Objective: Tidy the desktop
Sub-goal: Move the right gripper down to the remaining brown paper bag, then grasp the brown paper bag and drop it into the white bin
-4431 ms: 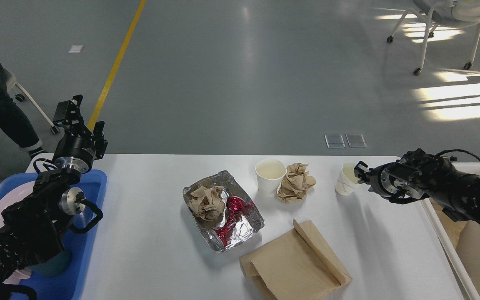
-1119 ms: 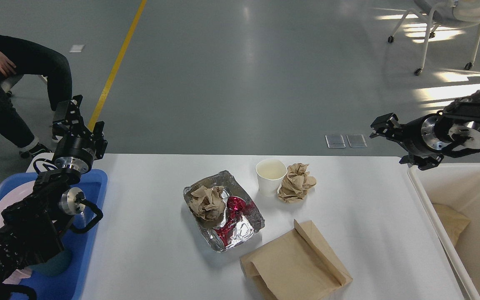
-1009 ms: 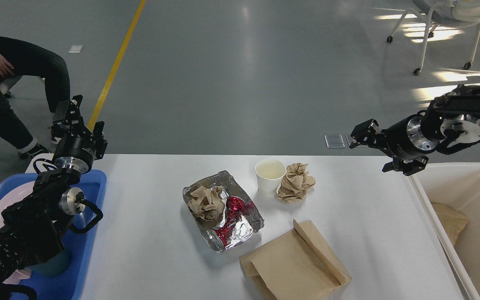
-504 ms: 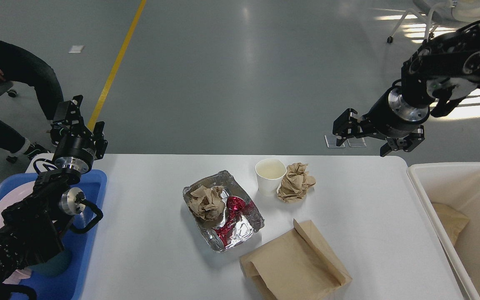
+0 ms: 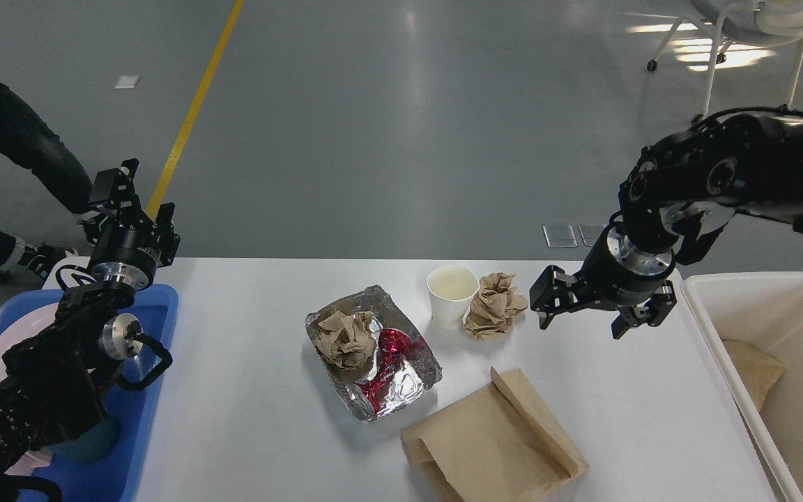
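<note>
The large, smooth white rectangular desktop (image 5: pixel 248 418) is spanning the lower half of the head view, between a blue plastic tray (image 5: pixel 129 446) at its left end and an off-white deep plastic bin (image 5: pixel 743 286) at its right end.

The right gripper (image 5: pixel 586 314) is hanging over the right part of the desktop with its two black fingers spread apart and nothing between them. It is pointing down, and its nearer finger is well above the height of a crumpled ball of brown paper (image 5: pixel 493 305). That finger is not touching the paper.

The crumpled ball is lying against the right side of an upright white paper cup (image 5: pixel 452 294). To the left of the cup, a dented silver foil tray (image 5: pixel 346 314) is holding a second wad of crumpled brown paper (image 5: pixel 346 339) and a piece of shiny red foil wrapper (image 5: pixel 391 348). A flat brown paper bag (image 5: pixel 495 446) with one flap folded up is lying near the front edge of the desktop, just below and to the right of the foil tray.

The left gripper (image 5: pixel 133 199) is standing raised at the far left corner, above the blue tray. Its fingers are dark and spread apart.

A brown paper object (image 5: pixel 753 373) is lying inside the bin.
</note>
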Available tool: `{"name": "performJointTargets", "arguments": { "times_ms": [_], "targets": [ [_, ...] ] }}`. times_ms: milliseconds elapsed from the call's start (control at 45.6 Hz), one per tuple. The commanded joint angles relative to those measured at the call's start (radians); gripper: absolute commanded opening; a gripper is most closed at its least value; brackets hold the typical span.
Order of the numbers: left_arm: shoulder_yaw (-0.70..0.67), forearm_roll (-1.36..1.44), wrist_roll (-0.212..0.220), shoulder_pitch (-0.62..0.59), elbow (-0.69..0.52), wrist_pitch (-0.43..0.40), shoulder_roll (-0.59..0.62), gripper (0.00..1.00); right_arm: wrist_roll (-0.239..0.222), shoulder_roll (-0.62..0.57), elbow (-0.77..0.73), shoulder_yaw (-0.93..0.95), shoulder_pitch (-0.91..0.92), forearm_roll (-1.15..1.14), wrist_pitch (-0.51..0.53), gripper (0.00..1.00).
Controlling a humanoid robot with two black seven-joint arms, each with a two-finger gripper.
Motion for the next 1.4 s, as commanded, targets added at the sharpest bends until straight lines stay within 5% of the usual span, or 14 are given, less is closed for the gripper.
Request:
{"name": "performJointTargets", "arguments": {
  "times_ms": [0,570,746,812,943,1009,1141,1382],
  "targets": [
    [0.0,0.0,0.0,0.0,0.0,0.0,0.0,0.97,0.001,0.036,-0.001,0.013,-0.066,-0.082,-0.056,1.0],
    [0.0,0.0,0.0,0.0,0.0,0.0,0.0,0.97,0.001,0.165,-0.127,0.117,-0.312,-0.374,-0.078,1.0],
    [0.0,0.0,0.0,0.0,0.0,0.0,0.0,0.97,0.001,0.162,-0.167,0.114,-0.392,-0.378,-0.194,0.97],
    [0.0,0.0,0.0,0.0,0.0,0.0,-0.001,0.97,0.003,0.159,-0.164,0.115,-0.401,-0.378,-0.242,0.81],
    [0.0,0.0,0.0,0.0,0.0,0.0,-0.001,0.97,0.003,0.151,-0.158,0.108,-0.409,-0.378,-0.256,0.3],
    [0.0,0.0,0.0,0.0,0.0,0.0,0.0,0.97,0.003,0.145,-0.159,0.105,-0.413,-0.378,-0.257,0.15],
    [0.0,0.0,0.0,0.0,0.0,0.0,0.0,0.97,0.004,0.133,-0.167,0.105,-0.429,-0.378,-0.271,0.0],
    [0.0,0.0,0.0,0.0,0.0,0.0,0.0,0.97,0.007,0.082,-0.156,0.111,-0.413,-0.377,-0.271,0.0]
  ]
}}
